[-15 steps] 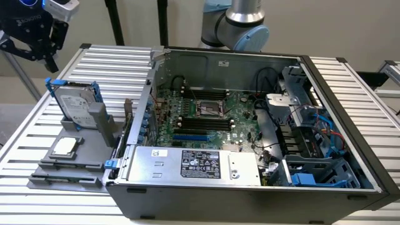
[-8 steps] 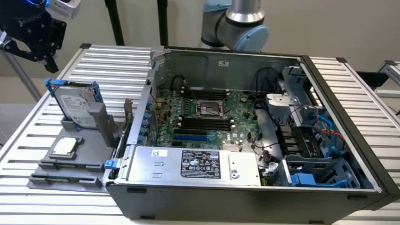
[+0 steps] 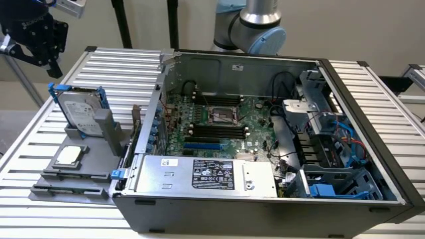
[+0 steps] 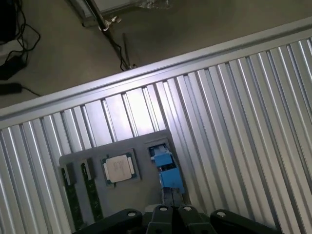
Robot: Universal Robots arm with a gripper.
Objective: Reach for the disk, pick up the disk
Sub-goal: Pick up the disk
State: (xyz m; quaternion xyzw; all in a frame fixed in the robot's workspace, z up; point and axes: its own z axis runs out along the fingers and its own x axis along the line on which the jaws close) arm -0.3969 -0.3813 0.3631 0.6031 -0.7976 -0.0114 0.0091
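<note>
Gripper (image 3: 39,50) hangs high at the far left of the ext. view, over the far left corner of the ribbed metal table (image 3: 119,64), w/ nothing visibly in it; whether it's wide or narrow can't be told from either pic. In the wrist view the gripper (image 4: 171,214) is black and sits over the near end of the grey holder (image 4: 146,195). Disk (image 3: 83,112) stands upright on its edge in that holder (image 3: 74,174), on the table at the ext. view's left of the open PC case (image 3: 265,211), just beside the case's side wall but not touching it. Silver-grey face w/ white label turned toward the near-left, blue bracket (image 3: 61,88) framing its top and sides. Disk is below the gripper and nearer than it, well apart from it, no contact. From the wrist cam the disk (image 4: 168,170) shows edge-on from above, mostly as blue plastic. Small square silver chip (image 3: 69,156) lies flat on the holder, nearer than the disk; in the wrist view the chip (image 4: 118,168) is just beside the blue part. Inside the case: green motherboard (image 3: 212,119) and, at the near side, a silver box (image 3: 166,174) w/ black label. Arm (image 3: 256,22) rises behind the case's far wall.
</note>
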